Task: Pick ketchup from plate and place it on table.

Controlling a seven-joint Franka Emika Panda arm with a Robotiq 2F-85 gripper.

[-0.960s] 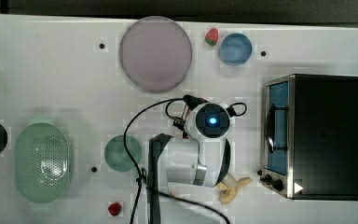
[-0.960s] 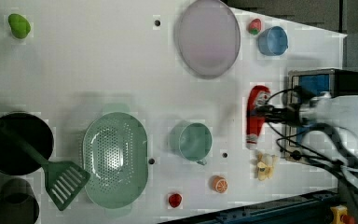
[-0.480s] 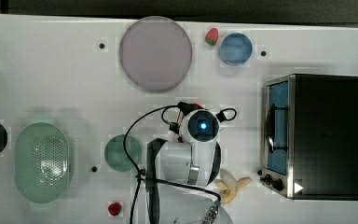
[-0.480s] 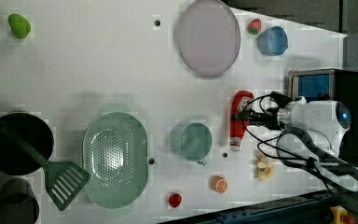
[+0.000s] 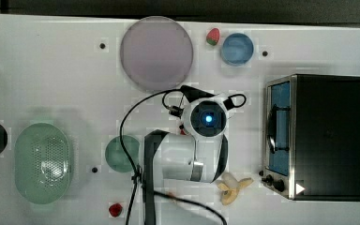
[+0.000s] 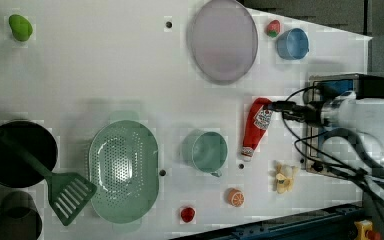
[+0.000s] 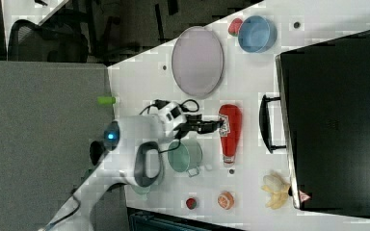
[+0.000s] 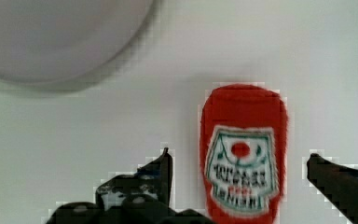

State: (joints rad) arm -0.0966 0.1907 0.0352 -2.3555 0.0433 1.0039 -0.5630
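Lying on the table: we see the ketchup (image 6: 256, 127) flat on the white table (image 6: 105, 75), off the plate (image 6: 223, 40), its whitish cap pointing toward the left view's bottom edge.
Ketchup neighbours: we place it between the green cup (image 6: 207, 152) and the black oven (image 7: 335, 120), with the plate just beyond its red base (apart, not touching).
Gripper: we find the gripper (image 8: 237, 172) spread wide and released, one finger (image 8: 161, 170) on either side of the bottle with white table showing in the gaps (the wrist view makes this plain).
Arm: we see the white arm (image 5: 187, 154) above the bottle in the top view, hiding it there.
Plate: bare, pale lilac, near the strawberry (image 5: 213, 36) and the blue bowl (image 5: 237, 48).
Other things: a green basket (image 6: 124, 170), a spatula (image 6: 67, 192) leaning out of a dark pan (image 6: 17, 152), a banana (image 6: 285, 176), an orange slice (image 6: 236, 197).
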